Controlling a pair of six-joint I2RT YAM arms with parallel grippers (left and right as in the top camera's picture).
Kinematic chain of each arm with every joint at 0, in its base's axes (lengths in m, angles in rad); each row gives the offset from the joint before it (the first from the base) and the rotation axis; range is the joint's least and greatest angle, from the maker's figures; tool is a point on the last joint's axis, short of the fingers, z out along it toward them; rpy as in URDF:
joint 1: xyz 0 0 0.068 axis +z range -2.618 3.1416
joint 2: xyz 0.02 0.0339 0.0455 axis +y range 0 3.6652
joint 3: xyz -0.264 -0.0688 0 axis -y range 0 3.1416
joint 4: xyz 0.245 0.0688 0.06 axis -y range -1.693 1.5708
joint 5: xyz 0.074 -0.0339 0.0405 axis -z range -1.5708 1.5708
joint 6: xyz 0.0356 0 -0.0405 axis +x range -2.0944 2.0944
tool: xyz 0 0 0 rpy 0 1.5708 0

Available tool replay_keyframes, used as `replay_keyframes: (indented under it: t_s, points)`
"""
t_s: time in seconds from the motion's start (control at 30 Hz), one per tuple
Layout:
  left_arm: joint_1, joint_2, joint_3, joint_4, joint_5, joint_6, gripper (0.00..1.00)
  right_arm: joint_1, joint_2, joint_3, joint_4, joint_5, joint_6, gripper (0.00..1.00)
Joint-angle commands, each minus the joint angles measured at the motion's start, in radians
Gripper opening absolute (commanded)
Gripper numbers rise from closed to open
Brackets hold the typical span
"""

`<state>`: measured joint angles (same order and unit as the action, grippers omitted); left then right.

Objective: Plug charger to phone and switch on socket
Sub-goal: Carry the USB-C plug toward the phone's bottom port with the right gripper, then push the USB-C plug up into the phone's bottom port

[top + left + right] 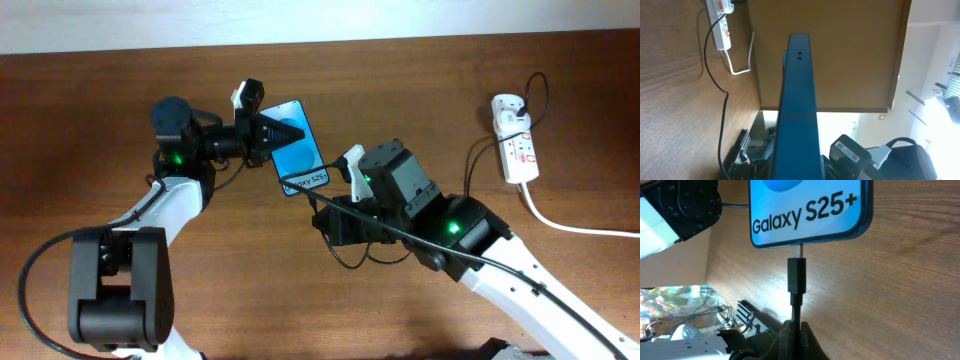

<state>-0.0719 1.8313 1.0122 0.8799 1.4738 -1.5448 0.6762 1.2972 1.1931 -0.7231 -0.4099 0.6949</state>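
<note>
Right fingers (810,342) pinch the charger (796,275) cable, connector touching the phone (810,215); left fingers (275,130) clamp the phone.

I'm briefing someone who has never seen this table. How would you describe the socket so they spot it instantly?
From overhead, go to the upper right of the wooden table. The socket lies there: a small white elongated strip. Red markings set it apart from the plain white cable leaving it.

Overhead view looks straight down on the table (400,80). Left wrist sights closely along the edge of the phone (797,100); right wrist faces its screen, near.
</note>
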Motion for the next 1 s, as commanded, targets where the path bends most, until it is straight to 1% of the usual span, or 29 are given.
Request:
replay_keyframes:
  t_s: [0.0,0.07,0.17,0.27,0.33,0.4,0.5,0.53,0.6,0.67,0.73,0.87,0.97]
  points:
    - [-0.005,0.003,0.027,0.01,0.031,0.012,0.0,0.002,0.005,0.002,0.026,0.007,-0.01,0.04]
    - [-0.009,0.003,0.027,0.009,0.03,0.011,0.0,0.002,0.006,0.002,0.032,0.006,-0.01,0.04]
    - [-0.019,0.003,0.027,0.01,0.032,-0.038,0.0,0.002,0.014,0.002,0.031,0.024,-0.01,0.04]
    - [-0.027,0.003,0.027,0.011,0.072,-0.038,0.0,0.002,0.024,0.002,0.032,0.075,-0.01,0.04]
    - [-0.027,0.003,0.027,0.072,0.097,-0.035,0.0,0.002,0.024,0.002,0.033,0.13,-0.026,0.04]
    - [-0.027,0.003,0.026,0.116,0.099,-0.036,0.0,0.002,0.024,0.002,0.043,0.138,-0.036,0.04]
    - [-0.047,0.003,0.026,0.127,0.099,-0.028,0.0,0.002,0.024,0.002,0.107,0.138,-0.063,0.04]
    - [-0.059,0.003,0.026,0.164,0.099,-0.029,0.0,0.002,0.024,0.002,0.141,0.139,-0.063,0.05]
    - [-0.071,0.003,0.026,0.19,0.099,-0.029,0.0,0.002,0.024,0.002,0.165,0.146,-0.063,0.08]
    - [-0.076,0.003,0.026,0.19,0.099,-0.029,0.0,0.002,0.024,0.002,0.165,0.189,-0.094,0.08]
    - [-0.076,0.003,0.026,0.19,0.099,0.002,0.0,0.001,0.024,0.002,0.182,0.218,-0.137,0.08]
    - [-0.076,0.003,0.026,0.19,0.099,0.017,0.0,-0.011,0.023,0.002,0.219,0.219,-0.141,0.08]
    - [-0.076,0.003,0.026,0.19,0.099,0.017,0.0,-0.011,0.023,0.002,0.258,0.22,-0.142,0.07]
